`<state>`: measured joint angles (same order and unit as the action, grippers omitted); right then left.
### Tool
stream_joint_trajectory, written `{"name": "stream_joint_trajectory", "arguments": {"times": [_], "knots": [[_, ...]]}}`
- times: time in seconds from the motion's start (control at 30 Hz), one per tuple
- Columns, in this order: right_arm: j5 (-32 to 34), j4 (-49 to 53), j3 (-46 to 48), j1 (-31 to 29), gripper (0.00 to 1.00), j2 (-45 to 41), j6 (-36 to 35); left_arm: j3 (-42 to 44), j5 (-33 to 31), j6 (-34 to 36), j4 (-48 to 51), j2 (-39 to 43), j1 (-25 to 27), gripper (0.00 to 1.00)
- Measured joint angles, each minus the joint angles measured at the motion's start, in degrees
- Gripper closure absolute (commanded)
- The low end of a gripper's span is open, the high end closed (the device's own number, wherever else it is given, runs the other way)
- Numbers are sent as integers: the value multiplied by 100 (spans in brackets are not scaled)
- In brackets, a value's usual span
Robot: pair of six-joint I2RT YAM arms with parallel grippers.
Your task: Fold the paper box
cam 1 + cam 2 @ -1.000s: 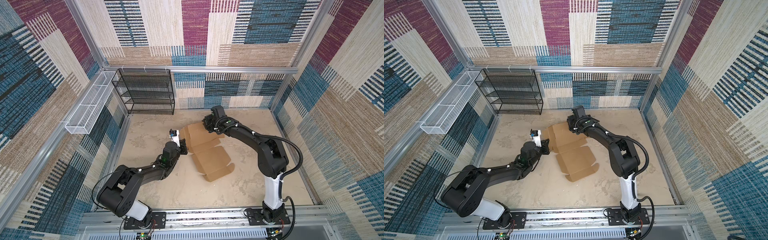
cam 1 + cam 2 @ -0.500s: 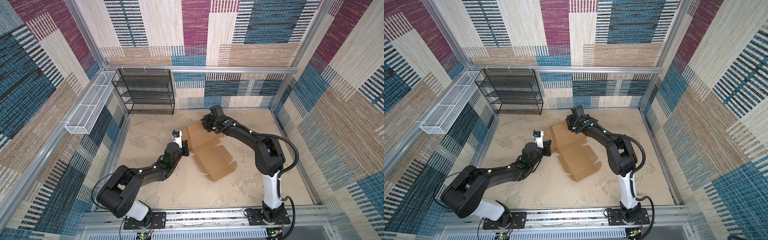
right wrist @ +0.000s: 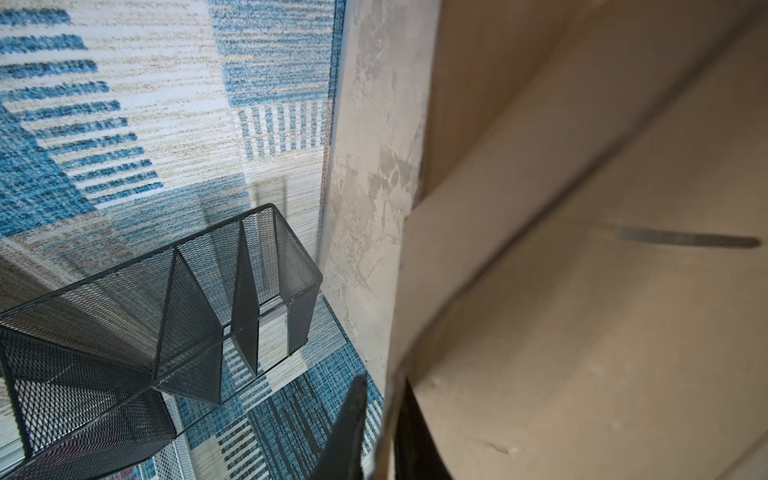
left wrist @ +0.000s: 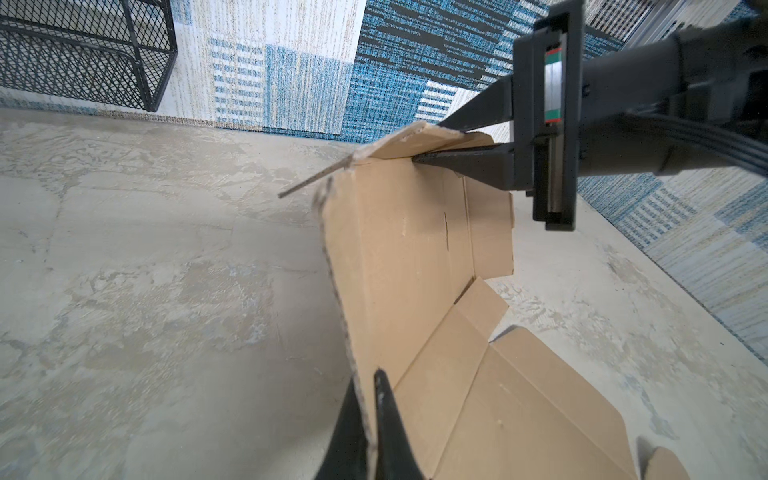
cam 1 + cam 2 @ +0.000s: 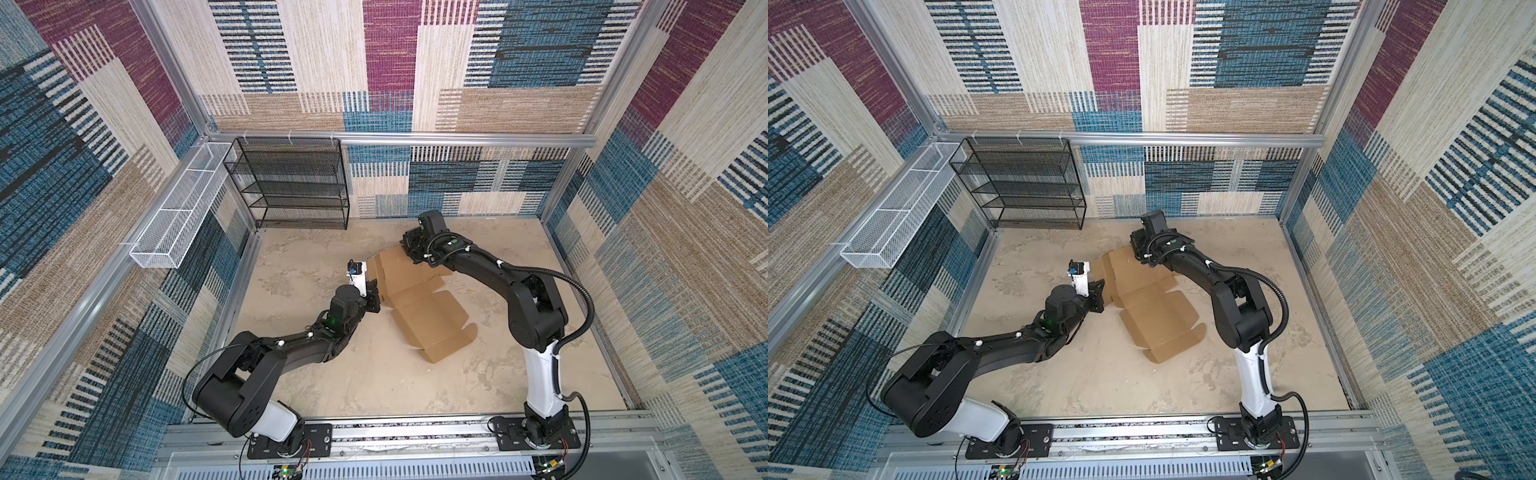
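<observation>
The paper box (image 5: 419, 299) (image 5: 1154, 307) is a plain brown cardboard sheet with flaps, lying partly unfolded mid-floor in both top views. My left gripper (image 5: 375, 292) (image 5: 1099, 291) is shut on its left side panel, which stands raised. In the left wrist view the two fingers (image 4: 384, 419) pinch that panel's edge (image 4: 332, 257). My right gripper (image 5: 409, 250) (image 5: 1137, 249) grips the far flap. In the right wrist view the flap's edge (image 3: 390, 374) runs between its fingers (image 3: 353, 415). The left wrist view shows those fingers (image 4: 453, 162) either side of the bent corner flap.
A black wire shelf rack (image 5: 291, 183) stands against the back wall at the left. A white wire basket (image 5: 174, 216) hangs on the left wall. Patterned walls close in the mottled beige floor (image 5: 374, 382) on three sides.
The right gripper's jaws have narrowed onto the far flap. The left gripper and its panel have shifted slightly right, still clamped.
</observation>
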<state>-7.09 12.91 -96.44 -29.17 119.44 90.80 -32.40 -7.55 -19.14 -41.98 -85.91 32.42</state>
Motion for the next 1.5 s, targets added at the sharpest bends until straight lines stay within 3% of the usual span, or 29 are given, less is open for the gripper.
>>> {"name": "stream_joint_trajectory", "arguments": {"times": [0.27, 0.5, 0.77, 1.17, 1.5], "knots": [[0, -59, 157, 4, 94, -107, -61, 87, -442, -35, 37, -48, 7, 99], [-26, -103, 245, 2, 95, -238, -153, 140, -732, -173, 205, -76, -35, 74], [-33, -146, 385, 13, 95, -352, -221, 144, -874, -249, 431, -22, -79, 58], [-42, -505, 798, 4, 93, -461, -411, -74, -820, -590, 1810, 1119, -293, 51], [-42, -710, 894, 4, 95, -610, -496, -579, -107, -844, 3644, 1768, -590, 54]]}}
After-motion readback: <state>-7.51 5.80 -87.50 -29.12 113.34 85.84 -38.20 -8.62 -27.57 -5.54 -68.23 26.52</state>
